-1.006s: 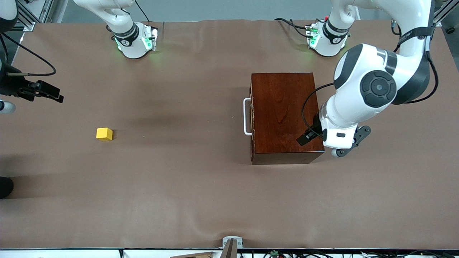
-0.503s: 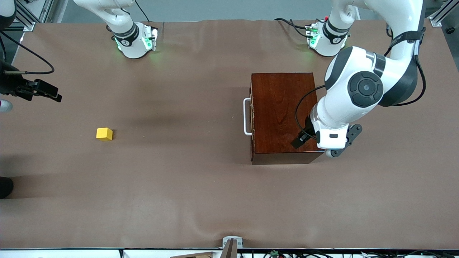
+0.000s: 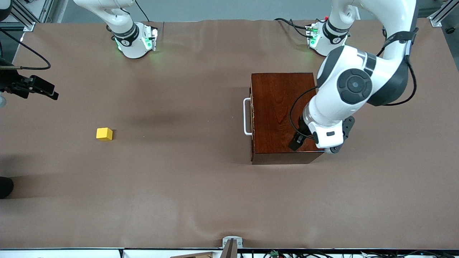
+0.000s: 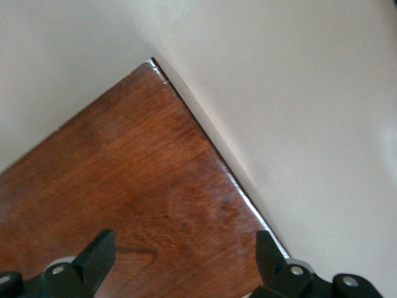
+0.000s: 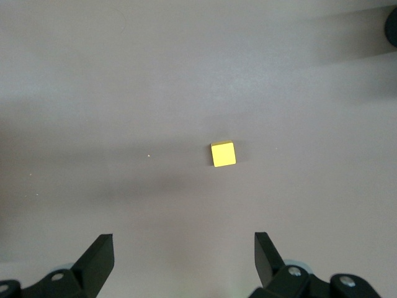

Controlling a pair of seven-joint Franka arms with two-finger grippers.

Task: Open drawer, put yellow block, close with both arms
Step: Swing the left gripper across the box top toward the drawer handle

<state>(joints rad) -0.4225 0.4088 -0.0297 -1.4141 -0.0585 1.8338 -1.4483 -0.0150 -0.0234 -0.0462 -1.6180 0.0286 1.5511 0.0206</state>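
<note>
Since a second ago we see the left gripper (image 4: 180,261) has shifted slightly over the box (image 3: 283,114), its arm folded at the elbow above the corner nearest the front camera at the left arm's end, fingers (image 4: 96,254) spread wide and holding nothing. The right gripper (image 5: 183,257) has risen slightly, hanging high, wide open and empty. The drawer (image 3: 252,116) sits closed, its handle (image 3: 246,116) facing the right arm's end, and the block (image 3: 104,134) lies well apart from the box toward that end.

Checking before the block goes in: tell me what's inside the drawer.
Cannot be seen: the drawer is shut in the wooden box, only its white handle showing. The yellow block lies on the table.
</note>
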